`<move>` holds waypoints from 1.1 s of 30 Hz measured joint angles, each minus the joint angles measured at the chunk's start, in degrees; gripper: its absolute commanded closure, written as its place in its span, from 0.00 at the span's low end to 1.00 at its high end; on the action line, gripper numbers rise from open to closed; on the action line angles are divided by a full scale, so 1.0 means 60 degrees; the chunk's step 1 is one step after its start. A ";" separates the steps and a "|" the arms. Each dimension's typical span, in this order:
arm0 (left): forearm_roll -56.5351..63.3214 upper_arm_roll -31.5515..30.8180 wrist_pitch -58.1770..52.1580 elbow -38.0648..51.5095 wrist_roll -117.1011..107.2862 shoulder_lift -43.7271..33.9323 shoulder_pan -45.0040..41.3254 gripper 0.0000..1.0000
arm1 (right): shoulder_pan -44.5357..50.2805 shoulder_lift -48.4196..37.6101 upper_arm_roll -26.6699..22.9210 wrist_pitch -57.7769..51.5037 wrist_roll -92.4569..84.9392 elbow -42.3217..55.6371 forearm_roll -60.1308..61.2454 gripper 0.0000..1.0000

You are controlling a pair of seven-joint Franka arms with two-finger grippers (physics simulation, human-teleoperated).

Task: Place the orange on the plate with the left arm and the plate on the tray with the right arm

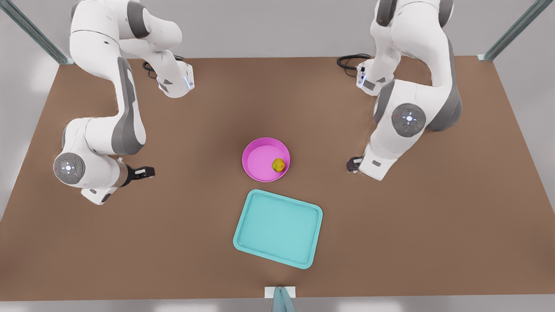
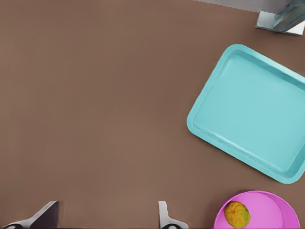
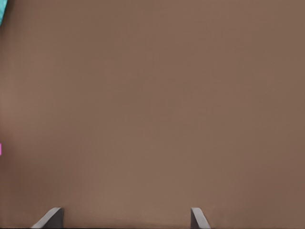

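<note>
Your left wrist view catches the orange (image 2: 237, 214) lying in the plate (image 2: 271, 210) beside the tray (image 2: 248, 112); left gripper (image 2: 107, 217) and right gripper (image 3: 126, 217) both hang spread wide, empty, over bare table (image 3: 152, 105).

1. Front view looks steeply down on the whole table (image 1: 173, 242) from high up.
2. Left wrist view faces down, sharing tray (image 2: 252, 112), plate (image 2: 281, 214) and orange (image 2: 237, 214) with it.
3. Right wrist view hangs close over table.

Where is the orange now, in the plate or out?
In. The orange lies inside the plate, near its rim; the plate stands on the table, apart from the tray.
</note>
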 measured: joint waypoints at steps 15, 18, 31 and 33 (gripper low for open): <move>0.1004 -0.4031 -0.2072 -0.0626 0.1588 -0.1918 0.4432 0.00 | 0.2441 -0.0507 0.1139 0.5668 0.0751 -0.6008 0.4013 0.00; 0.1035 -0.4040 -0.2148 -0.0551 0.1738 -0.1815 0.4419 0.00 | 0.2446 -0.0234 0.1142 0.5773 0.0893 -0.5947 0.4596 0.00; 0.1048 -0.4059 -0.2273 -0.0483 0.2106 -0.1849 0.4403 0.00 | 0.3108 0.1438 0.1207 0.5655 0.0986 -0.4514 0.5140 0.00; 0.1048 -0.4070 -0.2283 -0.0483 0.2142 -0.1859 0.4397 0.00 | 0.3194 0.1696 0.1234 0.5662 0.0992 -0.4340 0.5227 0.00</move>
